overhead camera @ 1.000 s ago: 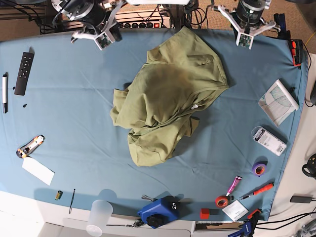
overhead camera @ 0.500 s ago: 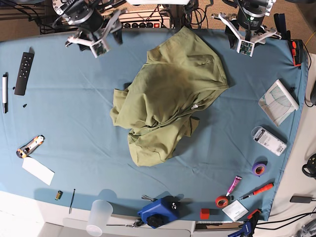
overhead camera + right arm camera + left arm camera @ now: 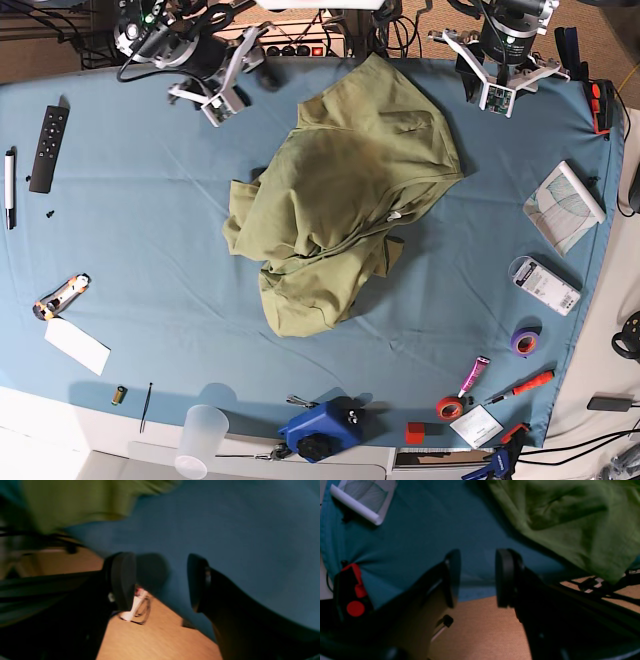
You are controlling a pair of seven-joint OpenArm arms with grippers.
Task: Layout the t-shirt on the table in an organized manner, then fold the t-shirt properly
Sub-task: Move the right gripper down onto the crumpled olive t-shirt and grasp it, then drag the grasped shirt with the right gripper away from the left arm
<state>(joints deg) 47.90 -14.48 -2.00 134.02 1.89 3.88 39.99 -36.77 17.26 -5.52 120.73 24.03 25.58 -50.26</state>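
The olive-green t-shirt point(image 3: 345, 200) lies crumpled in a heap in the middle of the teal-covered table point(image 3: 150, 230). My left gripper point(image 3: 497, 85) hovers open and empty at the table's far edge, right of the shirt's top corner. In the left wrist view the gripper point(image 3: 476, 577) is open over the cloth edge, with the shirt point(image 3: 570, 522) up and to the right. My right gripper point(image 3: 228, 92) is open and empty at the far edge, left of the shirt. The blurred right wrist view shows the open gripper point(image 3: 160, 580) and the shirt point(image 3: 75, 500) at top left.
A remote point(image 3: 48, 148), pen point(image 3: 10, 188) and utility knife point(image 3: 60, 296) lie at the left. A notebook point(image 3: 565, 207), white box point(image 3: 543, 285), purple tape point(image 3: 525, 341) and red-black tool point(image 3: 600, 105) lie at the right. A plastic cup point(image 3: 202, 440) and blue tool point(image 3: 320, 428) sit at the front edge.
My right gripper has swung to the right along the far edge, closer to the shirt. My left gripper has barely shifted. The shirt has not moved.
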